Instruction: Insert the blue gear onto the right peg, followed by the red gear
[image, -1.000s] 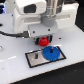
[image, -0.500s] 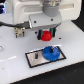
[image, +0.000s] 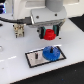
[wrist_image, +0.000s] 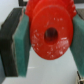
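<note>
The blue gear (image: 51, 52) lies flat on the black-framed grey plate (image: 35, 58), toward the exterior view's right end; the right peg sticks up through it. My gripper (image: 49, 34) hangs a little above the blue gear, shut on the red gear (image: 49, 34). In the wrist view the red gear (wrist_image: 51, 31) fills the middle with its centre hole facing the camera, clamped between two green pads (wrist_image: 21, 45). A thin dark pin (image: 39, 55) stands on the plate toward the exterior view's left of the blue gear.
A small beige fixture (image: 19, 31) stands on the white table (image: 15, 70) behind the plate, at the exterior view's left. The arm's white body (image: 27, 10) fills the space above it.
The gripper with the red gear has shifted slightly toward the exterior view's right and now hangs over the blue gear. The blue gear has stayed on the plate.
</note>
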